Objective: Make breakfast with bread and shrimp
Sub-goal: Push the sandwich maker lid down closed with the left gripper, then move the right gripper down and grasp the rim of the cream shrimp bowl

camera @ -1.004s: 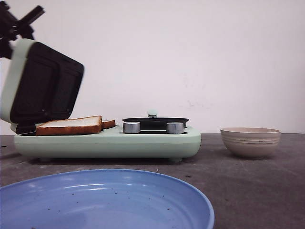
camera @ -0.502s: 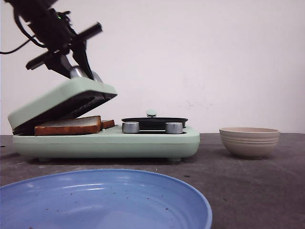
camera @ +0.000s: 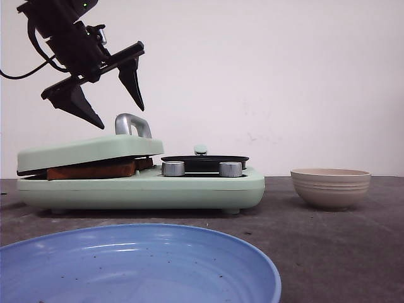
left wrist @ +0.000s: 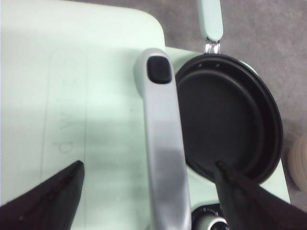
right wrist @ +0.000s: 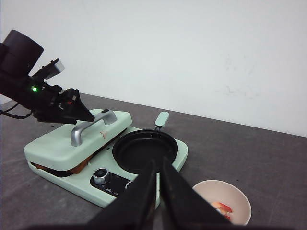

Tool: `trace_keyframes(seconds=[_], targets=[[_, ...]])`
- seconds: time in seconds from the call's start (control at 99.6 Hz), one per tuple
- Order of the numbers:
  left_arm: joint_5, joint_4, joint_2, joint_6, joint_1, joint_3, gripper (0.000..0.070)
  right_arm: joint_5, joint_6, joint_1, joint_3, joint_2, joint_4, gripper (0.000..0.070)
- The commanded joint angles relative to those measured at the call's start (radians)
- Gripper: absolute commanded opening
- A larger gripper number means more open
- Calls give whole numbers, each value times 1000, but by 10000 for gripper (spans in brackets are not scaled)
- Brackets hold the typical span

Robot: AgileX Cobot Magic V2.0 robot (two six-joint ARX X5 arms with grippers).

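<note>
Two bread (camera: 91,170) edges visible under lid (camera: 88,151), directly below left gripper (camera: 118,105): fingers spread, empty, clear above handle (camera: 131,124). Right gripper (right wrist: 158,184) clenched, empty.

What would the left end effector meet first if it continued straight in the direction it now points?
Most likely the silver handle on the closed lid. The left end effector is open, with its fingers on either side of the handle, so the handle would enter the gap first, before the fingertips reach the lid.

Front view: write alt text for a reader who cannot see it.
The left hand hovers open above the silver handle of a mint-green sandwich maker, whose lid lies closed on the bread. A beige bowl stands to its right, a blue plate nearest the camera.
</note>
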Motion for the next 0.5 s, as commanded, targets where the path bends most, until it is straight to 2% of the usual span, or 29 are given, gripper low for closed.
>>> trace_keyframes(seconds=[0.0,0.13,0.201,0.321,0.452,0.492], targets=[[3,-4,-38,31,-1,14,373,3,28,8,6,8,6,4],[1,-65,-128,76,-19,14,105,4,99,6,6,18,1,4],[-5,-90,-184,83,-32,14,26,5,137,3,6,34,-3,4],[-17,-113,-293,89,-47,14,18,26,202,-5,6,77,-13,3],[-15,-129,-431,89,-72,14,15,76,330,-44,7,156,-43,3],[-12,-139,-473,91,-80,14,15,74,344,-69,7,187,-38,3]])
